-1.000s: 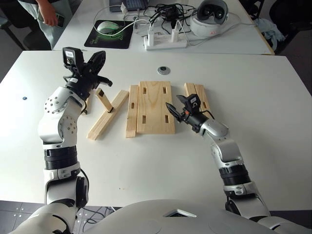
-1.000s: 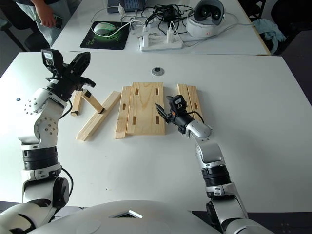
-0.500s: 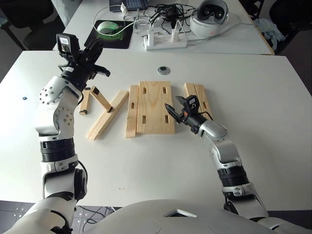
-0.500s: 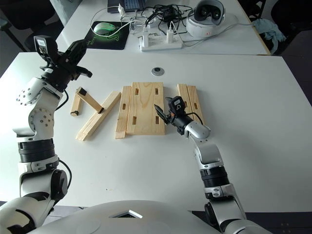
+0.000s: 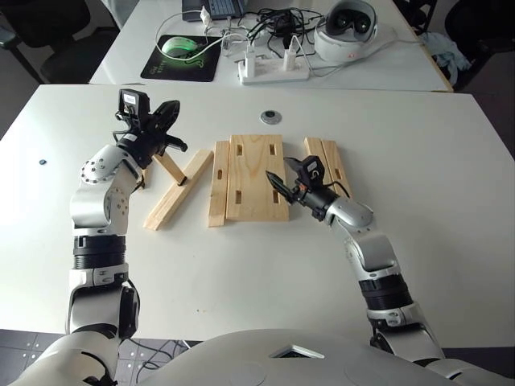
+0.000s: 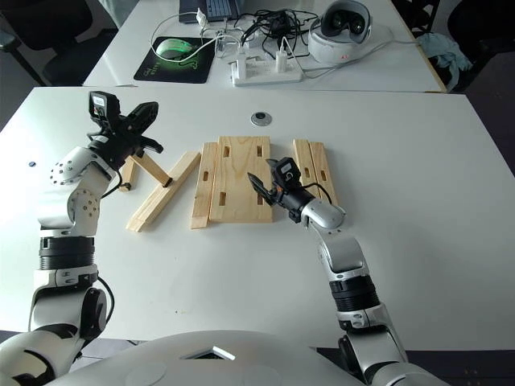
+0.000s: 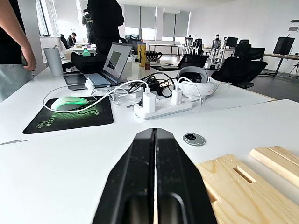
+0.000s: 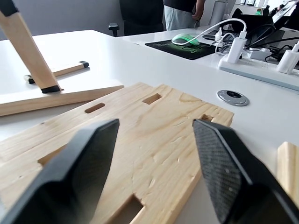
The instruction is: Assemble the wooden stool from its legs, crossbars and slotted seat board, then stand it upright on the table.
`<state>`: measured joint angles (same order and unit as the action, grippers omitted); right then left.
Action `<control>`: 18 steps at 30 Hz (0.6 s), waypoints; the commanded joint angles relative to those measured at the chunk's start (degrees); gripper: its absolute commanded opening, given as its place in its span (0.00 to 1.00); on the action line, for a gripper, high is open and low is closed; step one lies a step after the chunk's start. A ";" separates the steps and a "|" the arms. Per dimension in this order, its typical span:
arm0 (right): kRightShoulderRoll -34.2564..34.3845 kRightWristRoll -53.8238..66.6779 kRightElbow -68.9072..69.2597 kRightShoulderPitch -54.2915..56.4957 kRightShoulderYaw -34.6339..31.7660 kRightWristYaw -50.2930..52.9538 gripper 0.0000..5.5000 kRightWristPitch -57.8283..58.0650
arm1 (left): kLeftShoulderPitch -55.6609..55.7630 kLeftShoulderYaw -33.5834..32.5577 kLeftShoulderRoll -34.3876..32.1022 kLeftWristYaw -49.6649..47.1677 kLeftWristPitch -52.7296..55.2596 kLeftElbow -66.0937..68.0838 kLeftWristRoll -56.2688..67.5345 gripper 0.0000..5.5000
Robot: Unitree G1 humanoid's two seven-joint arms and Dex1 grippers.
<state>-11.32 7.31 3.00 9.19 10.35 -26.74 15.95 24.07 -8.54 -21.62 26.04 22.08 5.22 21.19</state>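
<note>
The slotted seat board (image 5: 256, 177) lies flat mid-table, with a slotted bar (image 5: 217, 183) against its left edge. Left of that lies a long bar (image 5: 179, 190), and a short black-tipped piece (image 5: 170, 167) leans on it. Another short piece (image 5: 142, 174) lies beside them. Two more bars (image 5: 326, 159) lie side by side right of the board. My left gripper (image 5: 169, 129) hovers over the short pieces, and its fingers (image 7: 154, 154) are pressed together, holding nothing. My right gripper (image 5: 280, 172) is open low over the board's near right corner (image 8: 159, 140).
A round metal grommet (image 5: 271, 117) sits in the table behind the board. On the far desk are a power strip (image 5: 273, 68), cables, a white headset (image 5: 346, 30) and a mouse on a black pad (image 5: 181, 56). Bare table (image 5: 434, 177) surrounds the parts.
My left arm swung up and back, then came down again over the short pieces. My right gripper crept slightly left over the board's corner. The wooden parts have not moved.
</note>
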 commanded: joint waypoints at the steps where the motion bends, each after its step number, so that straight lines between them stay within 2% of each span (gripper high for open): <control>1: 0.47 -0.02 0.21 -1.10 0.28 0.33 0.53 0.22 | 2.91 -0.80 1.89 -1.72 3.23 -4.39 2.64 0.00; 11: 0.62 -0.10 -0.26 -1.10 -0.50 0.54 0.53 -0.27 | 11.32 -4.76 -1.59 -4.92 9.48 -11.99 5.94 0.00; 15: 0.44 -0.06 0.05 -1.17 -0.42 0.25 0.53 -0.06 | 9.91 -4.48 -2.38 -5.01 9.95 -12.21 5.16 0.00; 18: 0.26 -0.02 0.69 -1.26 -0.11 -0.07 0.53 0.43 | 5.16 -1.35 -2.18 -3.33 12.26 -9.01 4.28 0.00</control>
<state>-10.82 7.29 2.64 8.25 9.94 -26.60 15.79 33.23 -12.48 -23.52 21.41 31.90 -6.54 26.73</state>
